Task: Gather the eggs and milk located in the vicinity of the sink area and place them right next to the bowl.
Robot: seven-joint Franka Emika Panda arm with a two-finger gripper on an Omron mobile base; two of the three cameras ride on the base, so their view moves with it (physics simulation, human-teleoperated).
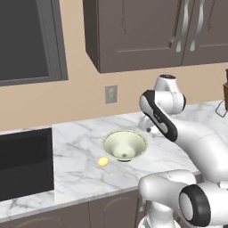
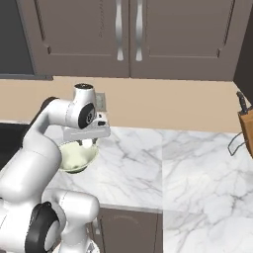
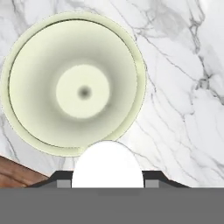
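Hovering above the white marble surface [image 1: 80, 147], the robot's two-finger hand [image 2: 88, 143] hung just over the far rim of the wide, pale cream-green cone-shaped bowl [image 1: 124, 144], its fingers clenched on a white rounded thing [image 3: 107, 164] that bulged up between them in the hand view — by its small, smooth oval shape most likely a white egg. The bowl itself stood empty, with its glossy inside [image 3: 74, 85] almost directly below the camera. On the surface just beside the bowl, toward the large black sink basin [image 1: 24, 162], lay the small yellow-orange egg [image 1: 103, 161], so that part of the job looked already settled. The step in hand seemed to be delivery of the second item — carried over, not yet set down. The next move would call for shifting sideways off the bowl to bare marble right beside it, lowering until the egg met the surface, and only then letting go; released where it hung, the thing could drop onto the rim or tip into the bowl.
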